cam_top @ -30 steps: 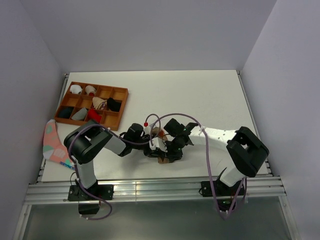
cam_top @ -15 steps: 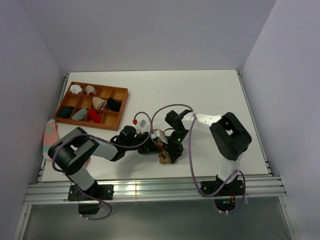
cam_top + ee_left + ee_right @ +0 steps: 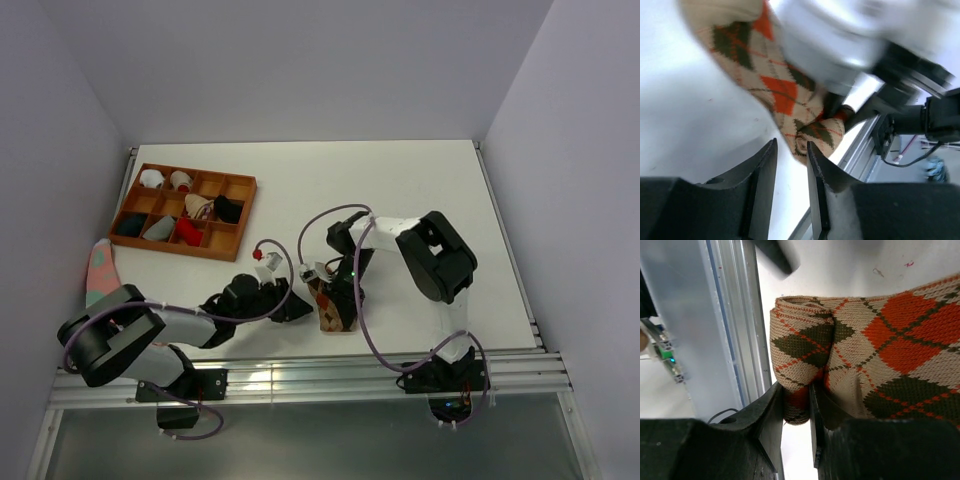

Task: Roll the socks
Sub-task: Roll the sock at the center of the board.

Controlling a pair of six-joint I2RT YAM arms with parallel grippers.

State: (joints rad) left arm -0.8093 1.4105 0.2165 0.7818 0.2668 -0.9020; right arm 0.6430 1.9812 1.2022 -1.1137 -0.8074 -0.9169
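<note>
The tan-brown argyle sock [image 3: 334,316] lies near the table's front edge, its near end rolled up. My right gripper [image 3: 343,298] comes down on it from behind. In the right wrist view my right gripper [image 3: 796,392] is shut on the rolled end of the argyle sock [image 3: 875,345]. My left gripper [image 3: 293,308] lies low just left of the sock. In the left wrist view my left gripper [image 3: 791,146] is slightly open and empty, its tips just short of the sock's roll [image 3: 817,135]. A bright red sock [image 3: 188,230] sits in a tray compartment.
A brown compartment tray [image 3: 243,212] with several small fabric pieces stands at the far left. A pink sock with teal and white markings [image 3: 100,268] lies at the table's left edge. The metal rail [image 3: 320,372] runs along the front edge, close to the sock.
My left arm has drawn back toward the near left and its gripper has left the sock. My right arm has folded in, still holding the sock, which is still near the front edge.
</note>
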